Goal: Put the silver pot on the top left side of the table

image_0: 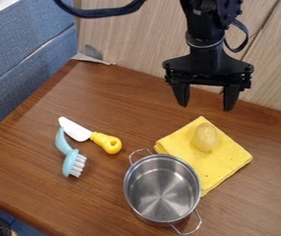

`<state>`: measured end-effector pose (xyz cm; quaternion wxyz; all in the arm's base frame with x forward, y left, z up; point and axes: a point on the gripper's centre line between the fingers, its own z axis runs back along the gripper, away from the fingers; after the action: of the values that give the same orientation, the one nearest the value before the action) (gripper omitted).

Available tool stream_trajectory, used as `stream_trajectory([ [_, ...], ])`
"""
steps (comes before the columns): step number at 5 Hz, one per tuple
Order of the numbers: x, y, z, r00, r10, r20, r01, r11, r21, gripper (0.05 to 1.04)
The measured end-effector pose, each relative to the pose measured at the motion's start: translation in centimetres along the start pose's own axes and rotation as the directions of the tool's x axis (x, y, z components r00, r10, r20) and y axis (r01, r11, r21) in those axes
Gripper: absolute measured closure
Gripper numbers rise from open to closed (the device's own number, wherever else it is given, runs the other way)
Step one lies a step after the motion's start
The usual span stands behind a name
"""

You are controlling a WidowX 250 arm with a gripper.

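Desk (105, 97) beneath; silver pot (161, 189) at its near side, against the yellow cloth (225, 159); the pot should prove light, stiff, slick-walled; claw (206, 107) empty, spread wide; best pinch the thin rim (161, 155), else the wire handle (141, 150).

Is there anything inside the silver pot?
No, the silver pot is open with its bare metal bottom in plain sight, and the potato-like thing lies on the yellow cloth instead.

Gripper (205, 107) held, fingers spread, above the table (105, 92). Silver pot (162, 191) placed beside yellow cloth (227, 159); potato-like item (204, 137) set on cloth. Toy knife (76, 130), blue brush (70, 161) laid near each other.
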<state>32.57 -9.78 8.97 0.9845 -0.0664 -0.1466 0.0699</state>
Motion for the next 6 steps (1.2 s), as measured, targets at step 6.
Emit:
stream_trajectory([
  [6, -8.9, -0.7, -2.7, 0.982, 0.126, -0.14, -0.12, 0.992, 0.047, 0.083],
])
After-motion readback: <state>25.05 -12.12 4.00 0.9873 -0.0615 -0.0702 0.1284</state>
